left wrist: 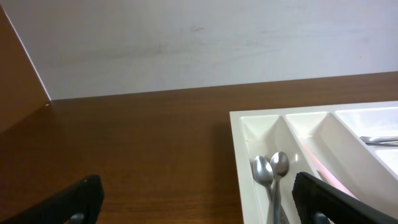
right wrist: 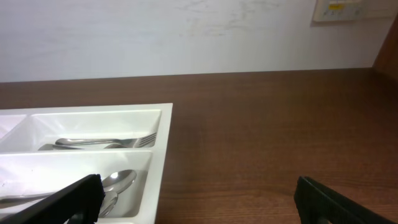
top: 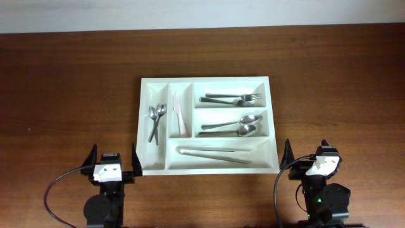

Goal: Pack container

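The tray (top: 190, 161) looks packed with nothing loose on the surface (top: 63, 95), so the spread left tool (top: 114, 155) and right tool (top: 305, 151) should stay clear.

Table: I see the table (top: 69, 95) as a dark brown wood-grain top, reaching every side of my overhead view except the far one.
Wall: the wall (top: 202, 12) is pale and plain, running along the table's far edge at twelve o'clock; faint scuffs show from the left wrist camera.
Plate: the wall plate (right wrist: 345, 9) is cream with a small yellow label, at one o'clock in my right wrist view, cut off by the top edge.
Panel: the side panel (left wrist: 15, 81) is brown, slanting up against the wall at nine o'clock in my left wrist view.
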